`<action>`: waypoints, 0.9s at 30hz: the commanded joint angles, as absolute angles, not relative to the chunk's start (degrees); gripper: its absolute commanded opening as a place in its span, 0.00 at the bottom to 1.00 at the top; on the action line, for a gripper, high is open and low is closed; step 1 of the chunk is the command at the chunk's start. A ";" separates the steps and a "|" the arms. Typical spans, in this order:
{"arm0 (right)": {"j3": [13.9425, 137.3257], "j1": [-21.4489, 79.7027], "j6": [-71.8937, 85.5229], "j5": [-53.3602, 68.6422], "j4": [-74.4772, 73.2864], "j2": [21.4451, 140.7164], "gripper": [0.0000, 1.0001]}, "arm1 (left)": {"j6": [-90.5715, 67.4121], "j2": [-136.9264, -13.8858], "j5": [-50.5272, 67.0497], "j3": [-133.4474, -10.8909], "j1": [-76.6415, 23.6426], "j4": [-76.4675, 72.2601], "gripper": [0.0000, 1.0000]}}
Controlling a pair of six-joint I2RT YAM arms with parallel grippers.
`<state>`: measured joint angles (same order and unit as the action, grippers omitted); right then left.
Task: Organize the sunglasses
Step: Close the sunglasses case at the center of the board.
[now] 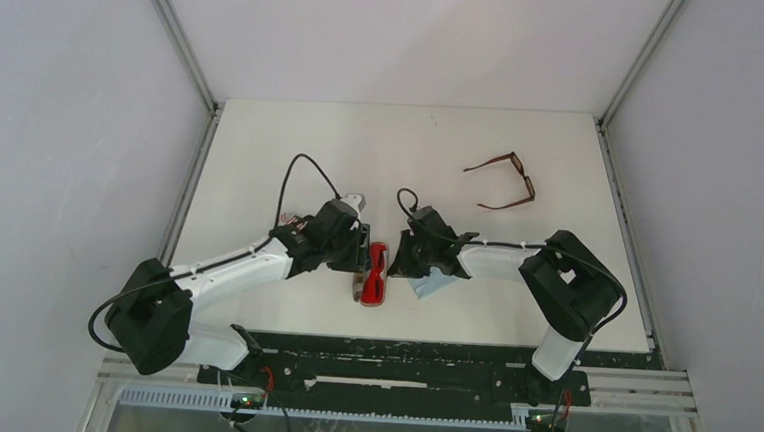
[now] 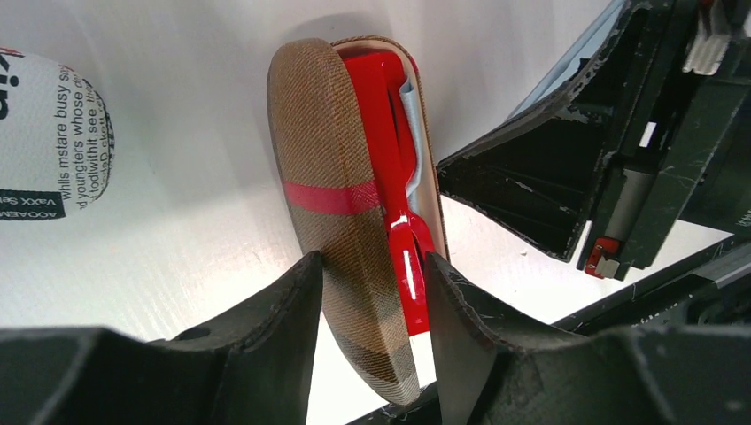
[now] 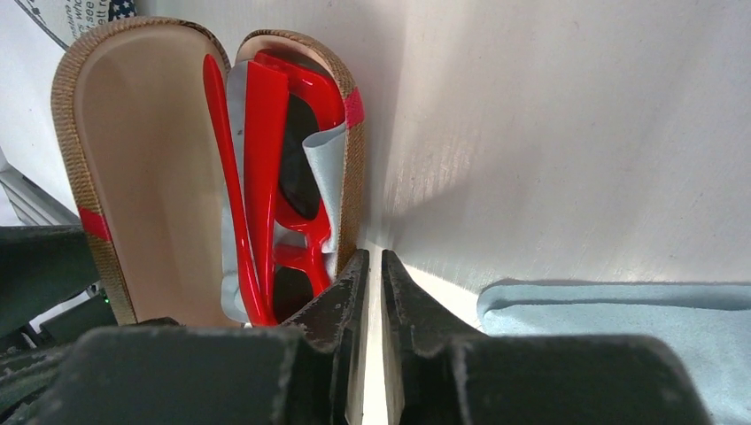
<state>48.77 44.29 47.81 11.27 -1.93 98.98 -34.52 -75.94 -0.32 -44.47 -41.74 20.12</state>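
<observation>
The red sunglasses (image 1: 375, 276) lie folded in an open brown plaid case (image 2: 328, 150) with a light blue cloth (image 3: 323, 159) under them. The right wrist view shows them (image 3: 266, 133) in the case's right half, the lid (image 3: 133, 159) standing open on the left. My left gripper (image 2: 372, 266) straddles the near end of the lid and the red frame (image 2: 390, 124), both fingertips touching. My right gripper (image 3: 372, 261) is shut and empty, just beside the case's outer wall. The dark brown sunglasses (image 1: 505, 180) lie unfolded at the back right.
A loose light blue cloth (image 3: 620, 328) lies on the table right of my right gripper, partly under that arm (image 1: 432, 285). The white printed case (image 2: 53, 133) sits left of the brown case. The right arm's gripper body (image 2: 567, 177) is close on the case's other side.
</observation>
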 commanded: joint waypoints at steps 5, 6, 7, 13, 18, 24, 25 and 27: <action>48.78 44.56 48.70 12.78 1.67 99.15 0.07 | -35.55 -77.35 1.24 -49.25 -44.03 17.41 0.49; 48.81 44.56 48.69 12.77 1.67 99.07 0.07 | -35.63 -77.74 1.28 -49.54 -44.30 17.28 0.49; 48.84 44.56 48.69 12.75 1.67 98.97 0.07 | -35.75 -78.38 1.47 -49.69 -44.56 17.12 0.48; 48.86 44.40 48.79 13.01 2.02 98.96 0.07 | -36.21 -81.19 1.94 -49.90 -46.27 15.82 0.47; 48.78 44.23 48.64 12.94 1.70 98.97 0.07 | -36.56 -83.13 2.09 -49.31 -46.73 14.80 0.47; 48.85 43.95 48.43 11.21 0.02 98.40 0.07 | -36.49 -84.20 1.79 -48.77 -46.76 14.54 0.47; 48.79 43.95 48.36 10.27 -0.63 98.00 0.07 | -36.49 -84.02 1.62 -48.78 -46.76 14.68 0.47; 48.58 43.99 48.11 7.39 -2.56 96.61 0.07 | -36.24 -83.00 0.90 -48.65 -46.76 15.09 0.47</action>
